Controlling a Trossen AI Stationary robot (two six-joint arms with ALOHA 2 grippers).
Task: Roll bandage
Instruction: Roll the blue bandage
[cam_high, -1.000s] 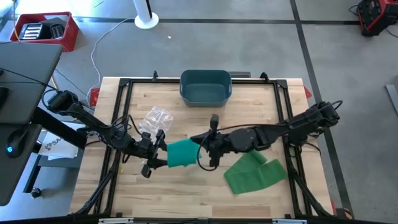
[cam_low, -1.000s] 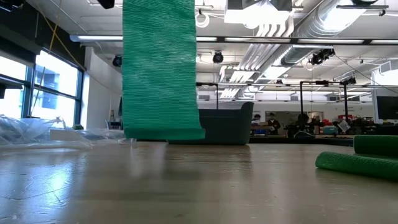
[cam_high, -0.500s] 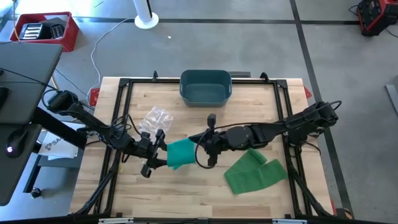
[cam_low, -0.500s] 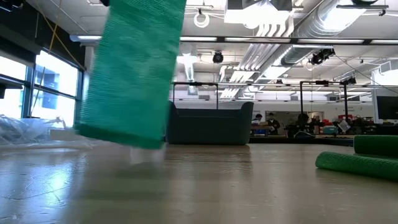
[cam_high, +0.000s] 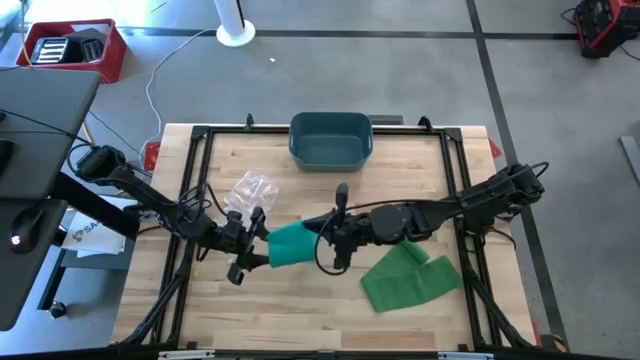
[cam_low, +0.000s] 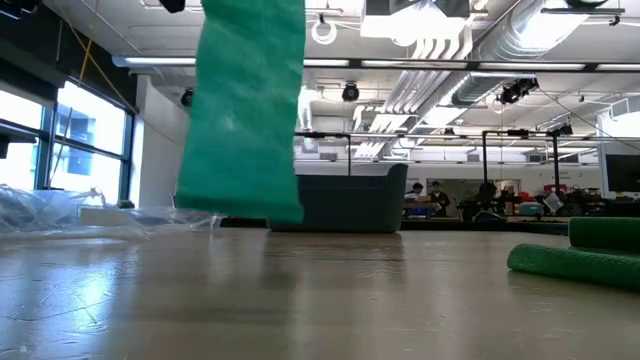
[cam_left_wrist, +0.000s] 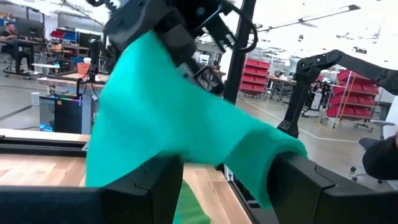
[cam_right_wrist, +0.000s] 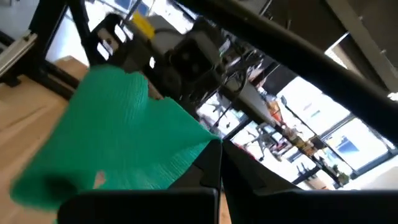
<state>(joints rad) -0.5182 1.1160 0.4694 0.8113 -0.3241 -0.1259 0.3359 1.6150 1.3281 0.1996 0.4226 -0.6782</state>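
One green bandage (cam_high: 290, 245), crepe-type, held above the middle of the counter (cam_high: 300, 310) between the two arms, with a separate green cloth to the right in a loose heap (cam_high: 408, 278) lying on the wood. Handling judgement: light, soft, fully limp, ribbed weave giving fair friction; it drapes and folds under its own weight, so it is best taken at a free corner or along one short edge and kept taut while rolling. Right gripper (cam_high: 328, 232), jaws together, pinches one upper corner of the hanging sheet; left gripper (cam_high: 262, 243), jaws standing wide apart, has the sheet's other side draped between its fingers (cam_left_wrist: 155, 186), not visibly clamped. View notes: high view alone shows both arms, the heap, a crumpled clear wrapper (cam_high: 252, 189) and a blue bin (cam_high: 331, 139) at the far edge; low view alone shows the lower hem (cam_low: 240, 205) hanging clear of the counter surface; left wrist view shows cloth passing between its open jaws.
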